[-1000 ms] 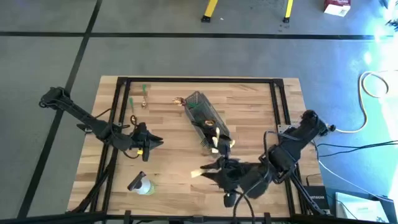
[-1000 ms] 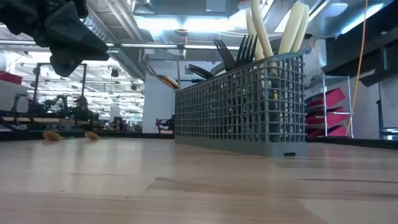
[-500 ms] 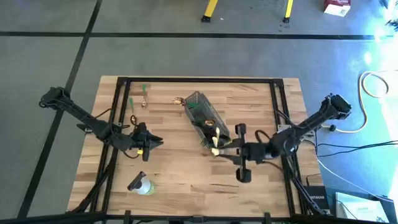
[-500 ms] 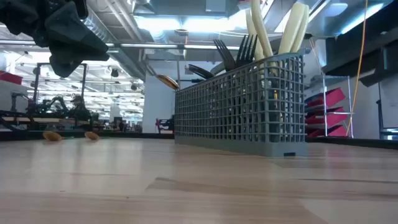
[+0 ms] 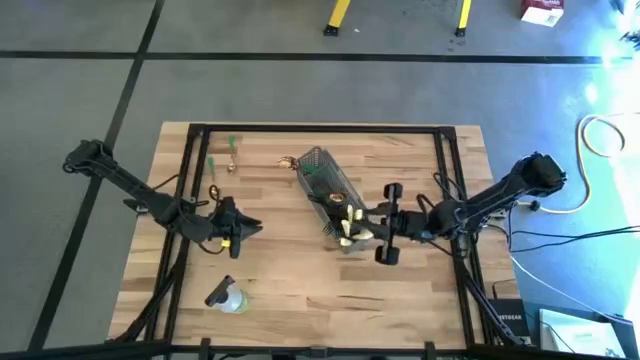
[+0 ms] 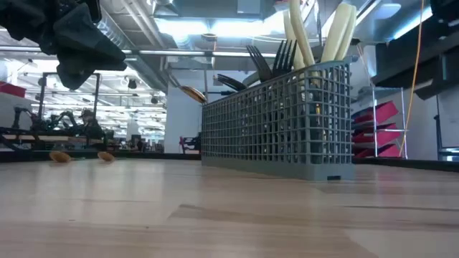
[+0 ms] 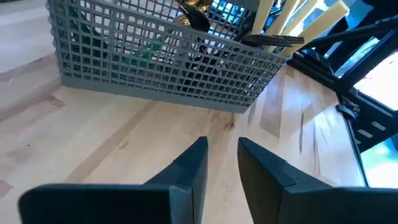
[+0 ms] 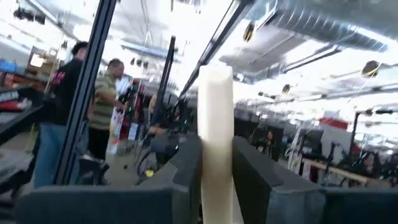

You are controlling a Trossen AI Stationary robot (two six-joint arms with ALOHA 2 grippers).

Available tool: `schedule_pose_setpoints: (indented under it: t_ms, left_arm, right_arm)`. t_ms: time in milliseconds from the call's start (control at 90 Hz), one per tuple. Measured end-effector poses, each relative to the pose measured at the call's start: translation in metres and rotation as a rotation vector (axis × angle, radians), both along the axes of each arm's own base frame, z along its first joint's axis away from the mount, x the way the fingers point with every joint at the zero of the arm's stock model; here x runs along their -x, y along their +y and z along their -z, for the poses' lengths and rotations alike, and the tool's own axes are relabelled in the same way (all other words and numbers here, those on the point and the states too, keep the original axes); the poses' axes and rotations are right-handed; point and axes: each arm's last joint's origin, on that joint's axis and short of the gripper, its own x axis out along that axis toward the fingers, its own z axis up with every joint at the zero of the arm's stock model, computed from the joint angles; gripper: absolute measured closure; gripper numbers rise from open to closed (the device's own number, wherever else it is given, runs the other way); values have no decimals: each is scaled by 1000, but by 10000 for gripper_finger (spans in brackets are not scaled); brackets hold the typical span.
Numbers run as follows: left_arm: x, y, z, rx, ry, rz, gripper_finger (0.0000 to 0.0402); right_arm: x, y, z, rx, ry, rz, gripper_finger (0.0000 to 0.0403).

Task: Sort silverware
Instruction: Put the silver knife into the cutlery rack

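The grey wire-mesh basket (image 5: pixel 330 190) stands upright mid-table; silverware sticks up out of its open top: pale handles (image 6: pixel 337 29) and black forks (image 6: pixel 272 57) toward the near end, a gold spoon (image 6: pixel 190 93) at the far end. My right gripper (image 5: pixel 370 232) is beside that near end, shut on a pale tan utensil (image 8: pixel 216 112). To the basket's left my left gripper (image 5: pixel 255 228) hovers open, nothing between its fingers (image 7: pixel 222 146); the low view shows it top left (image 6: pixel 72 36). Two green-and-gold utensils (image 5: pixel 232 155) (image 5: pixel 213 178) lie flat at the far left. My right gripper pinches the pale utensil's straight handle (image 8: pixel 216 155) between its two fingers, one on each long side. The gripper reaches in from the table's right and points toward the basket. The handle runs out past the fingertips, clear of the table; its other end is hidden by the fingers.
A small clear bottle (image 5: pixel 228 297) lies near the front left. A black frame (image 5: pixel 190 170) runs along the table's edges. Bare wood (image 5: pixel 300 290) lies in front of the basket. People stand in the room beyond (image 8: pixel 102 112).
My right gripper has carried the pale utensil from near the table's front edge toward the far edge and somewhat to the right, turning as it went. It is now beside the basket's near end.
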Motion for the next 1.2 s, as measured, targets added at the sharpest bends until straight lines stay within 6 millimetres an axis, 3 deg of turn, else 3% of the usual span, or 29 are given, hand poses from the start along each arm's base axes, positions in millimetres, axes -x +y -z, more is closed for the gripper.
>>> schedule_pose_setpoints:
  t_ms: [189,644,978,1200]
  left_arm:
    - [0,0,0,-5,2,-7,329]
    - [0,1,0,-8,0,-21,329]
    - [1,1,1,-13,11,-22,329]
    - [1,1,1,-14,11,-24,329]
  right_arm:
    - [10,-4,11,13,-34,3,347]
    - [10,-1,14,31,-22,-84,346]
    - [10,-1,14,5,-19,-83,289]
    - [10,-1,14,-4,-25,-85,281]
